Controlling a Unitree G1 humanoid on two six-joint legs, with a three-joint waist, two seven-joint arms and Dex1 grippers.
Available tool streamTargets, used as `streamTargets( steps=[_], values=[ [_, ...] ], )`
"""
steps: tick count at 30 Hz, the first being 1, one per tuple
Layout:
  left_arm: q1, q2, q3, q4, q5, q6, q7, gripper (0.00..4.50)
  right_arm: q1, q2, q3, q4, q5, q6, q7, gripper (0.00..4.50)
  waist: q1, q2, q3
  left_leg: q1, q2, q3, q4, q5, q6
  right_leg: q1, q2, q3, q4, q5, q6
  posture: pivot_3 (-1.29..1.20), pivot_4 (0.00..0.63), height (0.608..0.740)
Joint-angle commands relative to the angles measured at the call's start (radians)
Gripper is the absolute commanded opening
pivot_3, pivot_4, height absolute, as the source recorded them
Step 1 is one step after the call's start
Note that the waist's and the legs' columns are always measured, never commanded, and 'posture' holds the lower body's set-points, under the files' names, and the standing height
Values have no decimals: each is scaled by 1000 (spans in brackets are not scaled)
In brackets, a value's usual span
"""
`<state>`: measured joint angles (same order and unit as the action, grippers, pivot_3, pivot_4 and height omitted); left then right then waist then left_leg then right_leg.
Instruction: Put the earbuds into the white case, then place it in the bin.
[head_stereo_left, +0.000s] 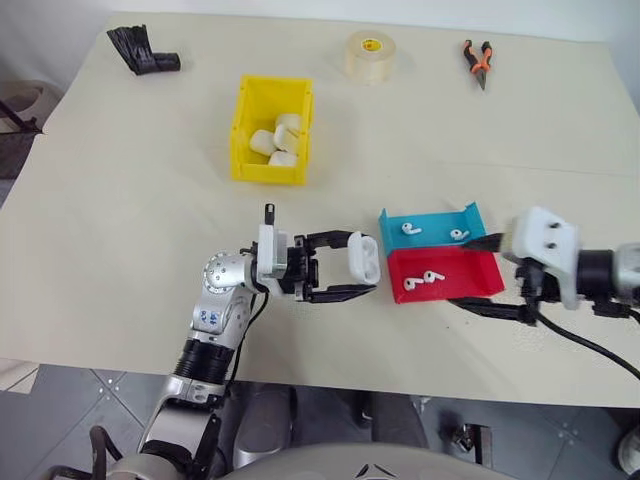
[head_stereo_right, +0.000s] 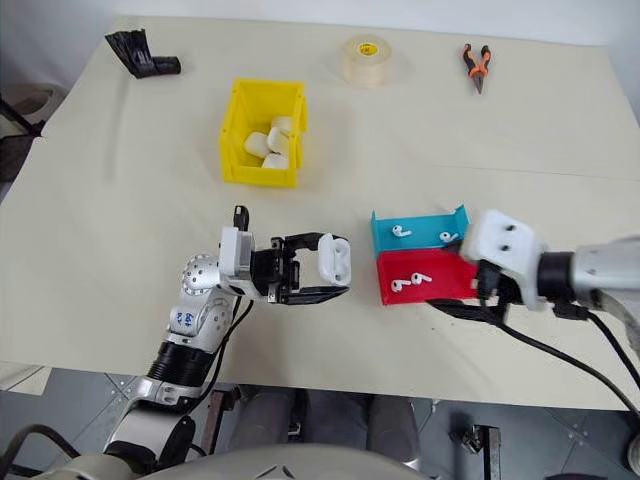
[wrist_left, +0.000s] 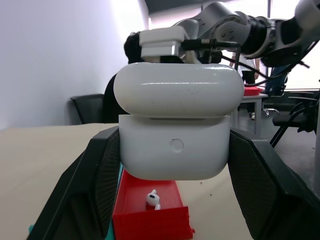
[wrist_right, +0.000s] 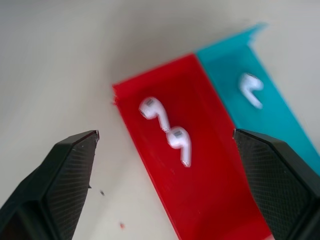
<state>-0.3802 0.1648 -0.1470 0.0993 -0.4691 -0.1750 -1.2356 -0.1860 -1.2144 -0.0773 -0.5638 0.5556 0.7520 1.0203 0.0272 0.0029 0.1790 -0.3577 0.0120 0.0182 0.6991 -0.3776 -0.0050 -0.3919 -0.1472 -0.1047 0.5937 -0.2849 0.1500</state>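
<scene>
Right wrist view looks down at a slant between the right gripper's (wrist_right: 165, 165) spread, empty fingers at two earbuds (wrist_right: 167, 131) lying end to end in the red tray (wrist_right: 200, 200), their shared long axis running across the gap between the fingers. Just beside the red tray, the left gripper (head_stereo_left: 335, 270) is clenched on the white case (head_stereo_left: 363, 259), lid open. The yellow bin (head_stereo_left: 271, 130) stands well beyond the red tray.
</scene>
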Motion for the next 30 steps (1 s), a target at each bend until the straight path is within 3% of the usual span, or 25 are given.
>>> streamTargets(
  steps=[1, 9, 18, 22, 28, 30],
  values=[
    [13, -3, -13, -58, -6, -8, 9, 2801, -74, -30, 107, -23, -29, 59, 32, 4500, 1, 0, 0, -1, 0, 0, 0, 0, 0, 0, 0, 0, -1, 0, 0, 0, 150, 740],
    [44, 4, -25, -100, -2, 6, 46, 2801, -242, 2, 324, 56, -172, 58, 81, 4500, -3, 0, 0, -2, 0, 0, 1, 0, 0, 0, 0, -1, -1, 1, 1, 0, 150, 740],
    [56, -2, -47, -114, 0, 6, 70, 2801, -345, 49, 420, 109, -267, 89, 105, 4500, -2, 0, 0, -2, -1, 0, 1, 0, 0, 0, 0, -1, -1, 1, 2, 0, 150, 740],
    [62, -1, -55, -122, 2, 9, 78, 2801, -360, 54, 439, 128, -304, 78, 115, 3638, -4, 0, 0, -2, -1, 0, 1, 0, 0, 0, 0, -1, -1, 1, 2, 0, 150, 740],
    [68, 4, -62, -133, 2, 16, 90, 2801, -381, 69, 460, 143, -346, 68, 137, 1579, -4, 0, 0, -2, 0, 0, 1, 0, 0, -1, 0, -1, -1, 1, 2, 0, 150, 740],
    [65, 5, -62, -132, 0, 17, 92, 2801, -384, 79, 462, 146, -358, 67, 139, 1579, -4, 0, 0, -2, 0, 0, 1, 0, 0, -1, 0, -1, -1, 1, 2, 0, 150, 740]
  ],
)
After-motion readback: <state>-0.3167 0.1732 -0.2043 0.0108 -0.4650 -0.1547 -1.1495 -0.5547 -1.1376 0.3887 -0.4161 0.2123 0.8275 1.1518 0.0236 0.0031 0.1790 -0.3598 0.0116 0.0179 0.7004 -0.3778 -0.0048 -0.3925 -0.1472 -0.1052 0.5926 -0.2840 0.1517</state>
